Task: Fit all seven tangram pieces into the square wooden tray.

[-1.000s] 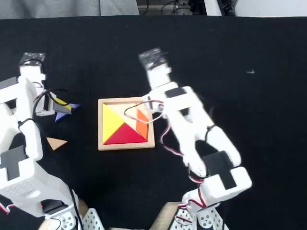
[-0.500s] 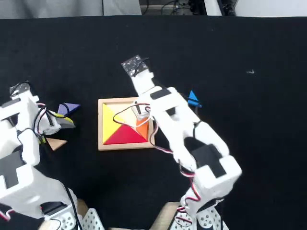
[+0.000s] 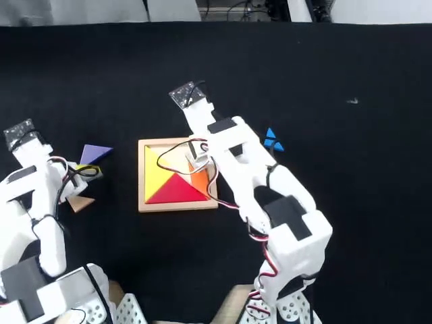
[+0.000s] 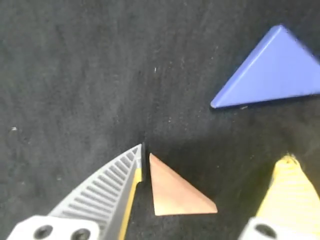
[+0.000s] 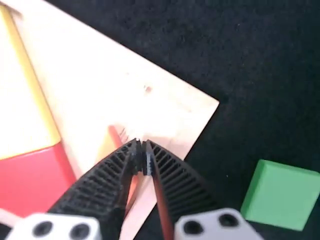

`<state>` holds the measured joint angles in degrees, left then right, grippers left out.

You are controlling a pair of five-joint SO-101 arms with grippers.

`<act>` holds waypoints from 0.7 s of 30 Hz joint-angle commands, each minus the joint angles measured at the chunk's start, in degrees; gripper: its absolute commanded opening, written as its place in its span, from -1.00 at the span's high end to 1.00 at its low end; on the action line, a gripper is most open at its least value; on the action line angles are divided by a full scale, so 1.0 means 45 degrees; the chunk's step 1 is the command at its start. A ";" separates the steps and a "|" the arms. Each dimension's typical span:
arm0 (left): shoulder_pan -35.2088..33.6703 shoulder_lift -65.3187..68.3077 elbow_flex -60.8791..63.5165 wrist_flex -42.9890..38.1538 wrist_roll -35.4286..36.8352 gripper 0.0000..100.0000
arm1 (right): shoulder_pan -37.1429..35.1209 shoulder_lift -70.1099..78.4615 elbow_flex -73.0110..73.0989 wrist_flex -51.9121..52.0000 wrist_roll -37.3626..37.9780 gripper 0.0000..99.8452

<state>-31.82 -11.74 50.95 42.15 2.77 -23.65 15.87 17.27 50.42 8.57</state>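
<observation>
Tan small triangle (image 4: 177,192) on the black cloth (image 4: 75,75), near left, between the spread fingers of the left gripper (image 4: 214,156), not yet pinched. Centre over it before closing, on flat edges. Right of it, wooden tray (image 3: 144,202) holding yellow triangle (image 3: 158,174), red triangle (image 3: 177,192), orange piece (image 3: 201,181); right gripper (image 5: 141,150) pressed together, empty, above. Purple triangle (image 4: 270,70) farther off.

A triangle (image 3: 95,153) lies behind a second triangle (image 3: 80,202), both left of the tray (image 3: 177,206); another piece (image 3: 271,140) lies right

A robotics lab, judging by the black-draped table (image 3: 364,202) and loose cables (image 3: 233,9) behind it
</observation>
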 commanded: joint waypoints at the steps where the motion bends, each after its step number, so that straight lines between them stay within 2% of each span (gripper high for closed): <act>1: 0.0186 -0.0527 -0.0029 -0.0274 0.0176 0.22 | 0.0547 -0.1866 -0.0420 0.0156 -0.0117 0.98; 4: 0.0186 -0.0527 -0.0029 -0.0274 0.0176 0.22 | 0.1446 -0.3057 0.0244 0.0078 -0.0391 0.98; 8: 0.0205 -0.0527 -0.0029 -0.0274 0.0176 0.22 | 0.2344 -0.2725 0.0479 0.0215 -0.0352 0.94; 12: 0.0225 -0.0527 -0.0010 -0.0274 0.0176 0.22 | 0.2598 -0.1338 -0.0889 0.1289 -0.0391 0.63; 14: 0.0225 -0.0527 -0.0010 -0.0274 0.0176 0.22 | 0.2598 -0.0596 -0.1729 0.1836 -0.0332 0.54; 21: 0.0186 -0.0527 -0.0010 -0.0274 0.0195 0.22 | 0.3458 0.1670 -0.3937 0.2833 -0.0313 0.54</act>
<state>-31.74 -12.09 51.03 41.45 2.86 -10.64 22.20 5.23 61.49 7.43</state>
